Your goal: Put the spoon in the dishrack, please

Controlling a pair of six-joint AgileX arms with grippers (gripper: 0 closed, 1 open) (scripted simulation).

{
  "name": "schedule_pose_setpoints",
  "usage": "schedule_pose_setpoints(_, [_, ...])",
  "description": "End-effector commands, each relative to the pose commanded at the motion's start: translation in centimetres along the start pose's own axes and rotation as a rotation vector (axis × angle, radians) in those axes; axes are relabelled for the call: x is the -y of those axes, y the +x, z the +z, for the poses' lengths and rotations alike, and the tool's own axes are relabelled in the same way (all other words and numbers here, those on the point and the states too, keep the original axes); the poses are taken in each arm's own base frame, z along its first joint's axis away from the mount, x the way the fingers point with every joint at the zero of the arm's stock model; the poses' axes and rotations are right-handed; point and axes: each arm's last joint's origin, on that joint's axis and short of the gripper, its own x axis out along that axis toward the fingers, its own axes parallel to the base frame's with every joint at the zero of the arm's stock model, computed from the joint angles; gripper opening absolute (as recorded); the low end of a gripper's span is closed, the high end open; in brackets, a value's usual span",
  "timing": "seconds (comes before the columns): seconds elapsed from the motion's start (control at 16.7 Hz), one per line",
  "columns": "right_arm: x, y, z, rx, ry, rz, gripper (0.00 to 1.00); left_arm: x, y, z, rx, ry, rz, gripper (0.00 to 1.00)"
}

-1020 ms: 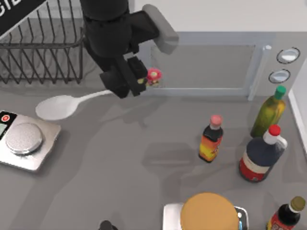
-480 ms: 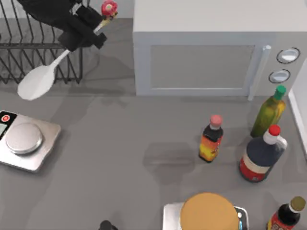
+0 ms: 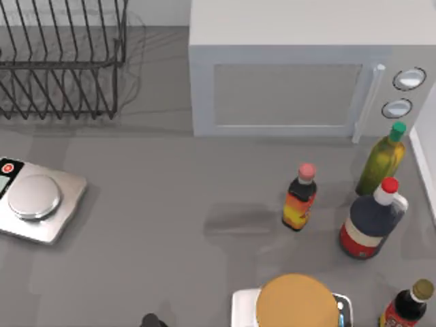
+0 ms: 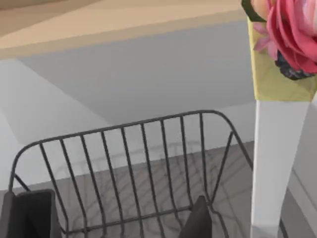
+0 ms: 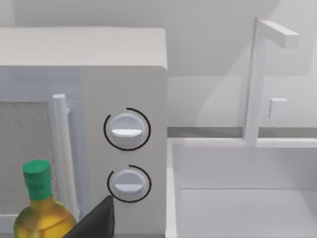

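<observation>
My left gripper [image 4: 114, 220] hangs above the dishrack [image 4: 133, 173], its 2 fingers spread with nothing between them; the spoon [image 4: 277, 148] stands upright beside them, its pink knob up, over the rack's edge

A grey table [image 3: 157, 225] stands against a plain pale wall [image 5: 208, 59].

Microwave [image 3: 300, 75] at back, scale [image 3: 35, 201] left, bottles [image 3: 371, 221] right.
</observation>
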Motion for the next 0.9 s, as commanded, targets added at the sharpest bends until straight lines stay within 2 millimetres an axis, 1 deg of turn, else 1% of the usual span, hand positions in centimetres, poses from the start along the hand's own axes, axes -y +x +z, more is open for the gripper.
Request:
schedule_pose_setpoints(0.12, [0.0, 0.0, 0.0, 0.000, 0.000, 0.000, 1.00, -1.1, -3.2, -0.5, 0.156, -0.052, 0.078, 0.00])
schedule_pose_setpoints(0.18, [0.0, 0.0, 0.0, 0.000, 0.000, 0.000, 1.00, -1.5, -4.4, -0.9, 0.215, -0.070, 0.109, 0.00])
schedule_pose_setpoints(0.24, [0.0, 0.0, 0.0, 0.000, 0.000, 0.000, 1.00, -1.7, -5.4, -1.2, 0.262, -0.085, 0.133, 0.00])
schedule_pose_setpoints(0.36, [0.0, 0.0, 0.0, 0.000, 0.000, 0.000, 1.00, -1.9, -6.6, -1.7, 0.319, -0.104, 0.164, 0.00])
schedule_pose_setpoints(0.42, [0.0, 0.0, 0.0, 0.000, 0.000, 0.000, 1.00, -2.0, -6.8, -1.8, 0.331, -0.108, 0.170, 0.00])
schedule_pose_setpoints(0.72, [0.0, 0.0, 0.0, 0.000, 0.000, 0.000, 1.00, -2.0, -6.7, -1.8, 0.330, -0.105, 0.168, 0.00])
schedule_pose_setpoints(0.84, [0.0, 0.0, 0.0, 0.000, 0.000, 0.000, 1.00, -2.2, -5.7, -1.6, 0.332, -0.105, 0.164, 0.00])
schedule_pose_setpoints(0.9, [0.0, 0.0, 0.0, 0.000, 0.000, 0.000, 1.00, -2.5, -4.7, -1.6, 0.332, -0.107, 0.161, 0.00])
